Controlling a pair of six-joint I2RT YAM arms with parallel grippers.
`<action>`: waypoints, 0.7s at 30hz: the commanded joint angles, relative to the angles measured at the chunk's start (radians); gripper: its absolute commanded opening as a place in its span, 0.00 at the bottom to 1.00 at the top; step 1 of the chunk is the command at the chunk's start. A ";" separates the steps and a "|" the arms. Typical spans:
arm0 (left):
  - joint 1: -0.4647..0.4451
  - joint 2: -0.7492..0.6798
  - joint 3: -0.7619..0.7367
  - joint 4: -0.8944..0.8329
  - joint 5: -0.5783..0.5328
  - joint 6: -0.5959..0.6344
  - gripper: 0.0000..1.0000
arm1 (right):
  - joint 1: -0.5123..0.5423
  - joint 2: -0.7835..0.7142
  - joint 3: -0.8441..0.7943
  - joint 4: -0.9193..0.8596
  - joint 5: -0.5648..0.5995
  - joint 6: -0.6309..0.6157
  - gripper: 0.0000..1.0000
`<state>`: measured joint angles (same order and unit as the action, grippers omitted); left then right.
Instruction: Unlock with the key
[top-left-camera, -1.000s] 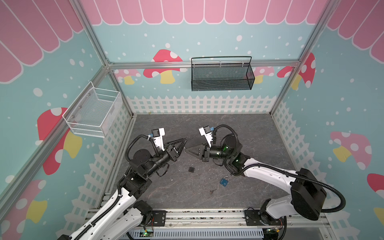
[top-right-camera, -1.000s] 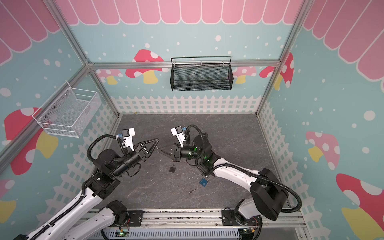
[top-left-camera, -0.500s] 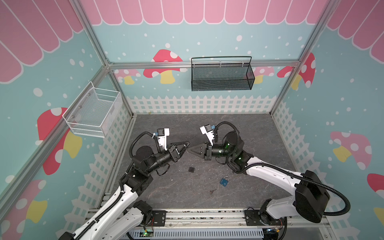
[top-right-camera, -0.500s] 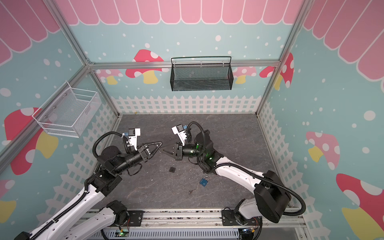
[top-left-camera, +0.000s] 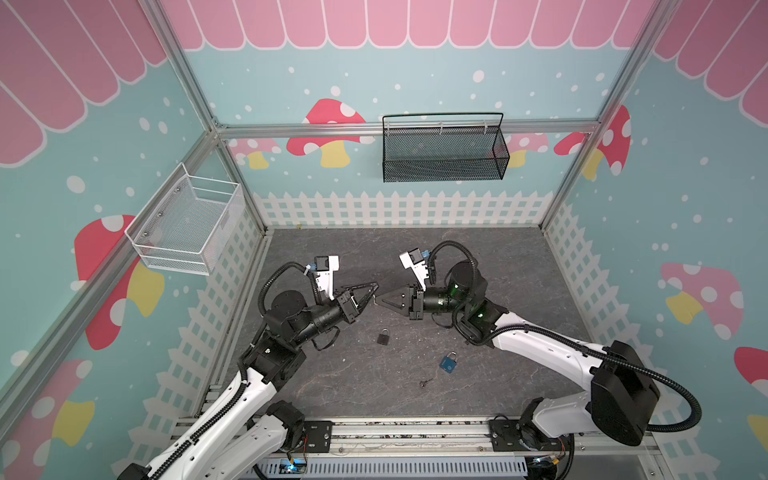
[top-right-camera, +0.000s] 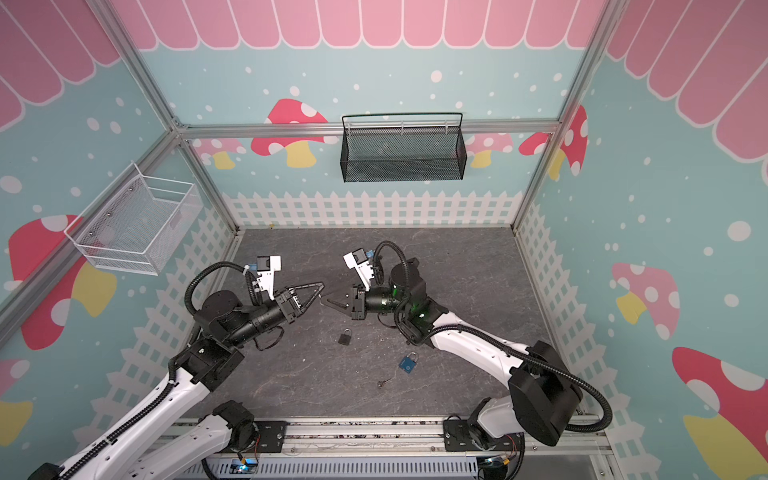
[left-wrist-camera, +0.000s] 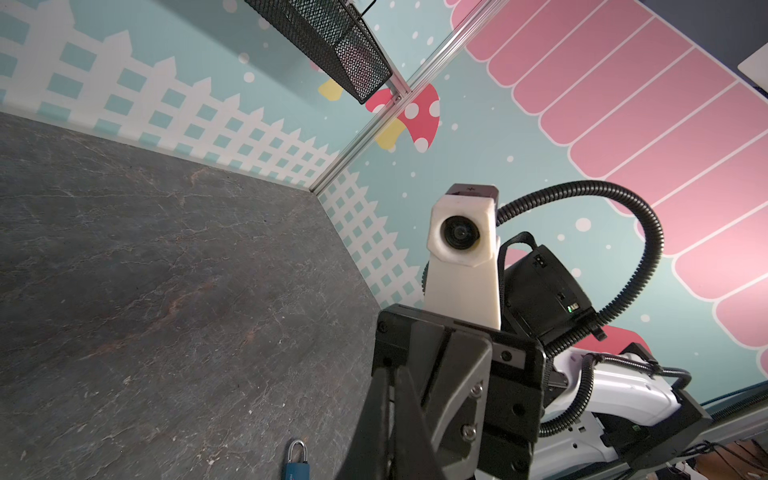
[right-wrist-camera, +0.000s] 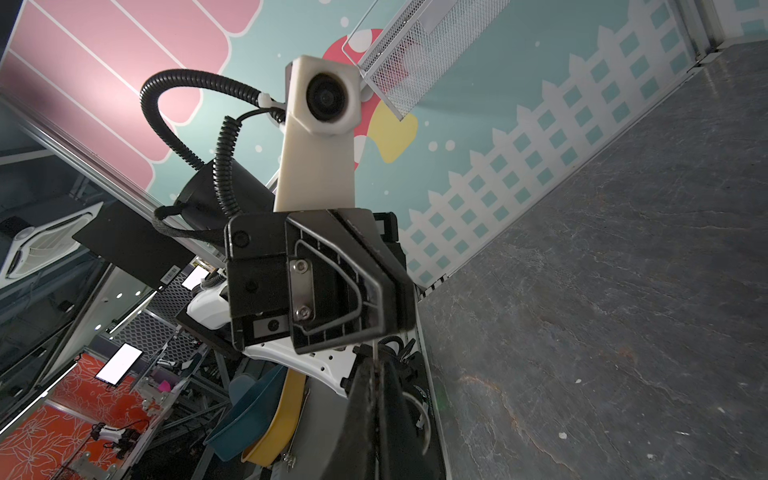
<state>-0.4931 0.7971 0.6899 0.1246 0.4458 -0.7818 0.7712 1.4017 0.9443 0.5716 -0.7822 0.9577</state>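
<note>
Dark metal, small and thin, the key (top-left-camera: 424, 382) lay flat on the grey stone-patterned table (top-left-camera: 478, 257), toward its front edge, with neither tool touching it. Near it, a little farther back and to the right in both top views, lay the blue padlock (top-left-camera: 448, 363) with its silver shackle, apart from the key. The left wrist view caught the blue padlock (left-wrist-camera: 297, 470) at the very edge of the picture.

The black padlock (top-left-camera: 384, 336) lay well apart from both, nearer the table's middle, its shackle pointing toward the back wall. Behind it, held clear of the table, the two tools faced each other nose to nose. The left tool (top-left-camera: 374, 286) had its fingers pressed together into a point. The right tool (top-left-camera: 377, 298) likewise had its fingers together. The two tips stood very near each other; whether they touched could not be told. Whether either tool pinched anything was too small to make out.

On the back wall hung a black mesh basket (top-left-camera: 442, 153). On the left wall hung a white wire basket (top-left-camera: 187, 224).
</note>
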 joint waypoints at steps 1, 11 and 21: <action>0.002 0.000 0.030 0.008 0.005 0.003 0.00 | -0.007 -0.021 0.030 -0.007 0.001 -0.013 0.00; 0.002 0.010 0.016 0.123 -0.013 -0.052 0.00 | -0.007 -0.008 -0.001 0.061 -0.032 0.008 0.32; 0.002 0.024 0.012 0.163 -0.020 -0.066 0.00 | -0.006 0.001 -0.013 0.122 -0.045 0.030 0.28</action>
<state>-0.4931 0.8211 0.6899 0.2451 0.4377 -0.8337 0.7658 1.4010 0.9451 0.6453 -0.8097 0.9718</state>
